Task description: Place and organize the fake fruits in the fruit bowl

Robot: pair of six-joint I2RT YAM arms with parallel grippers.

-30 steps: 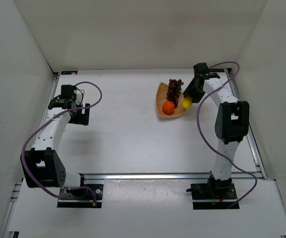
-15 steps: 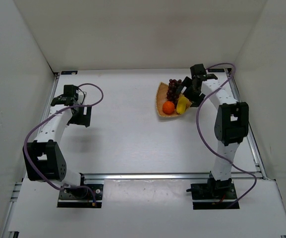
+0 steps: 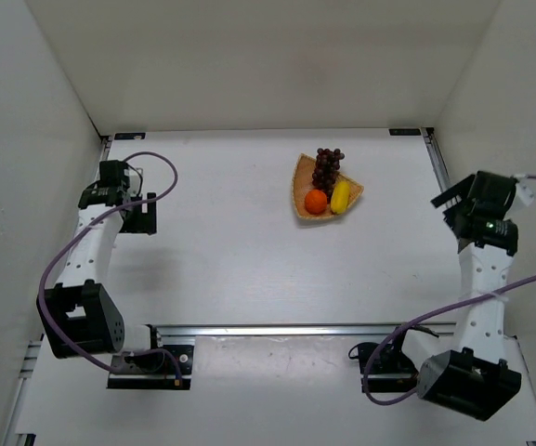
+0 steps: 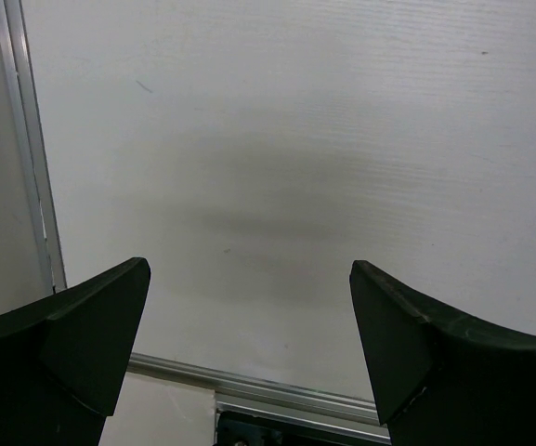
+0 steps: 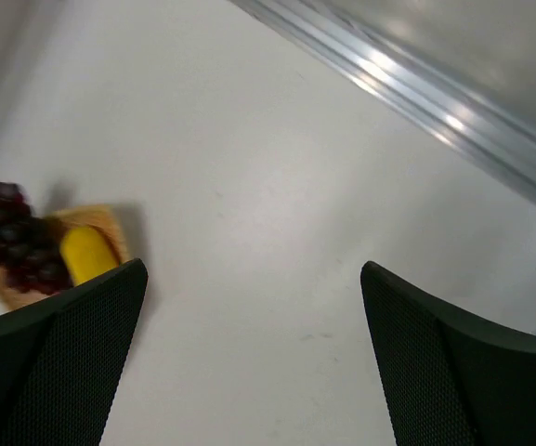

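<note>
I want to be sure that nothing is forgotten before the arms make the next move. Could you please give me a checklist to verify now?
1. Orange lies inside the fruit bowl: ok.
2. Lemon lies inside the bowl, beside the orange: ok.
3. Grapes lie fully inside the rim: cannot tell; their far end seems to reach over it.
4. Right jaws open, empty, well apart from the bowl: ok.
5. Left jaws open, empty, over bare table at the far left: ok.

Bowl (image 3: 301,186) holds grapes (image 3: 327,165) behind, orange (image 3: 316,202) left of lemon (image 3: 341,196), perhaps touching.
</note>
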